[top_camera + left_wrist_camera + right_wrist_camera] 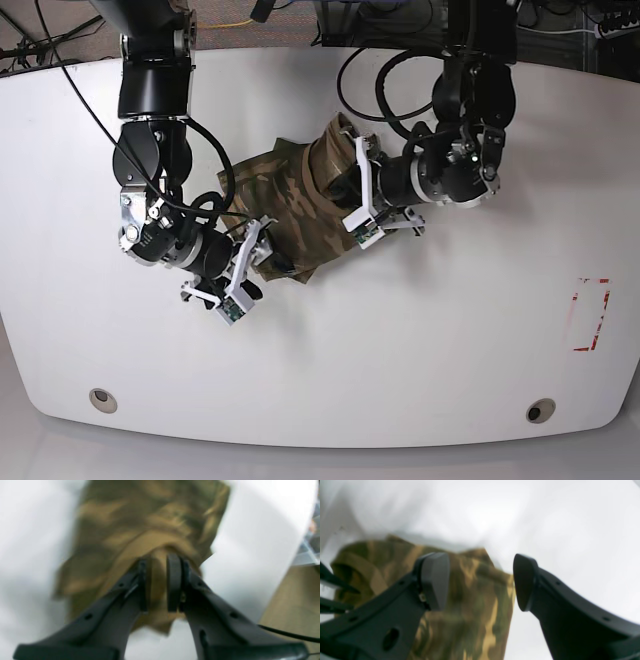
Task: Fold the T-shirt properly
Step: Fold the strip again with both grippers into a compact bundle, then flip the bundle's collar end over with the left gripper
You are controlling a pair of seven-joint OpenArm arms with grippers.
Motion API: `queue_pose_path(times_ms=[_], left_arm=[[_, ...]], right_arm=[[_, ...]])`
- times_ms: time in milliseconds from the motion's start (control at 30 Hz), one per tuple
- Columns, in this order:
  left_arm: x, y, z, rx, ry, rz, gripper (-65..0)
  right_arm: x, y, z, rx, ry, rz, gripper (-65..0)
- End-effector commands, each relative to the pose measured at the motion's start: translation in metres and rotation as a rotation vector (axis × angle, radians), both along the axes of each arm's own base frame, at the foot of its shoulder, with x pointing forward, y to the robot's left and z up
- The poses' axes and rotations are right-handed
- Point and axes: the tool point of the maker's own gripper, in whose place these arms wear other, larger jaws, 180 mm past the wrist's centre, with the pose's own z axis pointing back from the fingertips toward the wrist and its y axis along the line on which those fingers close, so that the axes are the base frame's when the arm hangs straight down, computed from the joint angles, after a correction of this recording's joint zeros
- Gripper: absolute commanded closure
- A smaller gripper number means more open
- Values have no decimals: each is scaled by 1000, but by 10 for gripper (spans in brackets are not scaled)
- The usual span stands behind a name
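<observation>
Both wrist views blurred; in the base view, ends of T-shirt [300,205] partly hidden under both grippers, its outline hard to follow. Camouflage cloth in olive, brown and tan, bunched and creased, lying near the middle of table [420,330]. Left gripper [160,585] pinching a tan fold of the T-shirt. Right gripper [481,582] spread wide over the T-shirt's edge, gripping nothing.
</observation>
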Motion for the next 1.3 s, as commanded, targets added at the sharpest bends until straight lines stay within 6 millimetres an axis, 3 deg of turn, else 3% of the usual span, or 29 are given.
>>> queue_pose_path(times_ms=[0,100,200,400,533,700,900,1000,1133,1267], left_arm=[[9,-2,-4,28,-10,19,-89],[8,5,-30,105,43,36,-89],[13,9,-39,133,59,41,-89],[23,23,-50,140,65,58,-89],[46,28,-49,134,51,70,-89],[73,47,-47,149,29,95,-89],[119,77,-43,172,-9,154,-88],[138,79,-31,151,-54,170,-88],[151,91,-13,159,-114,183,-86],[166,92,34,133,-245,199,-85]], right_arm=[[8,-7,3,18,-7,-11,-322],[9,-17,-12,21,30,-30,-235],[9,-24,-28,38,62,-49,-193],[8,-31,-67,72,137,-65,-193],[-2,-24,-94,98,180,-50,-190],[-17,-32,-109,95,217,-65,-189],[-40,-20,-103,91,190,-19,-189],[-54,-12,-99,57,191,22,-189],[-71,16,-86,41,184,87,-189],[-81,47,-76,74,186,124,-189]])
